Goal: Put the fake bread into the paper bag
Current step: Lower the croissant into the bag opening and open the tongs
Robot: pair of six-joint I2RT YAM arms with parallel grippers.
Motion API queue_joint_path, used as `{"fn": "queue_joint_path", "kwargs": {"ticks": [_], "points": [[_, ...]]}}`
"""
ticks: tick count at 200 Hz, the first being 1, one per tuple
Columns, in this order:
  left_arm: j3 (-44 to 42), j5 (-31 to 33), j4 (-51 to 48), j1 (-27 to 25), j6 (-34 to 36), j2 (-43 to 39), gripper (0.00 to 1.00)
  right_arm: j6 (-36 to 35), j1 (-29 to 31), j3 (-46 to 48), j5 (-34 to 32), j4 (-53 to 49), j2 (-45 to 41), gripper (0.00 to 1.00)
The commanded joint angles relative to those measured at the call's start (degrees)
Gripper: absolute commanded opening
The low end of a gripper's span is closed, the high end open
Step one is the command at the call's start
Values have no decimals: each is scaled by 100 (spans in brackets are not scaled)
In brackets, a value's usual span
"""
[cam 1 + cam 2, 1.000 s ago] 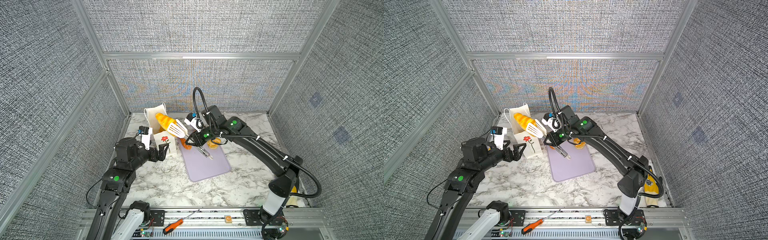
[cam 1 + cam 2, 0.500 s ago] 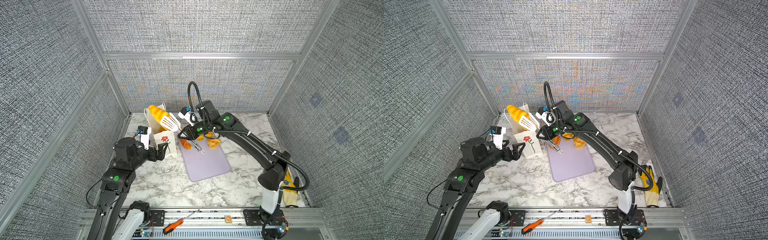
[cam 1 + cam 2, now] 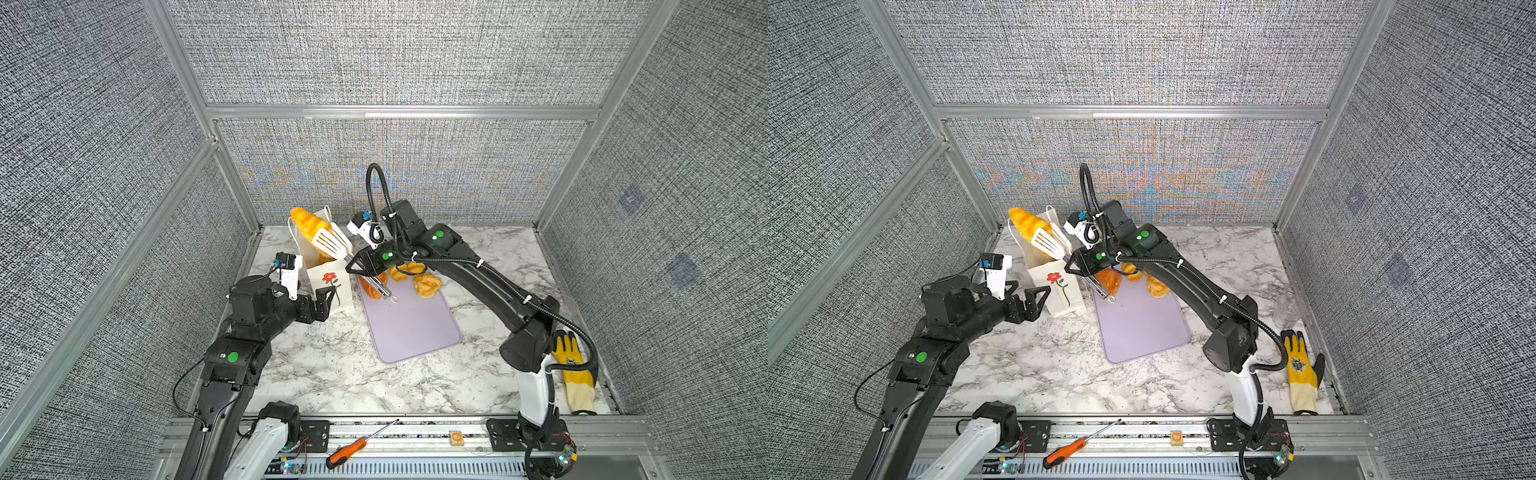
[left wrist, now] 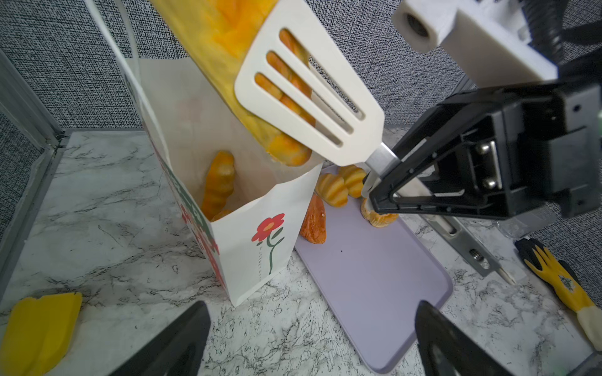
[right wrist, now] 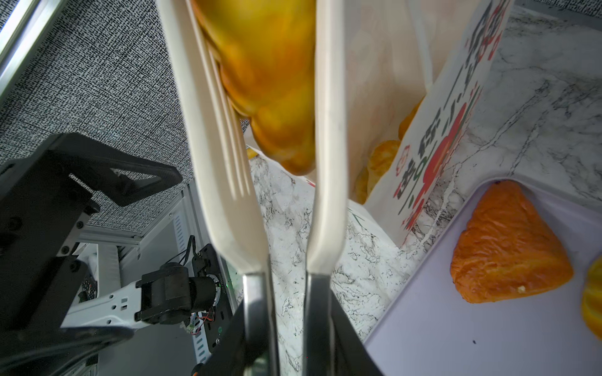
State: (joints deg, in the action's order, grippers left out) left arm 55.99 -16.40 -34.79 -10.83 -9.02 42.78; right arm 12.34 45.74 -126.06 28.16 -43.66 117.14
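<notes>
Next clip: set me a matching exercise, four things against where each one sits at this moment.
Things:
1 long yellow bread
2 reddish-brown croissant
3 yellow glove
4 orange screwdriver

Places:
A on the purple mat
B on the front rail
C clamped in the white tongs above the paper bag
D at the tabletop's right edge

Pairs: 1-C; 2-A; 3-D; 4-B

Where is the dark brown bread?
In a top view, the dark reddish-brown toy croissant lies on the far left corner of the lilac plastic board, just right of the white flower-printed paper bag.
</notes>
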Motion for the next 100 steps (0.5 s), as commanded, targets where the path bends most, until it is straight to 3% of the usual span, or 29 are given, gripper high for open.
{"fn": "queue_joint_path", "kwargs": {"ticks": [1,100], "points": [[-26,67,71,5,37,-7,99,74,6,-90,-137,256,68,31],[-88,111,33,-5,62,-51,99,58,40,-371,-537,-74,327,39]]}}
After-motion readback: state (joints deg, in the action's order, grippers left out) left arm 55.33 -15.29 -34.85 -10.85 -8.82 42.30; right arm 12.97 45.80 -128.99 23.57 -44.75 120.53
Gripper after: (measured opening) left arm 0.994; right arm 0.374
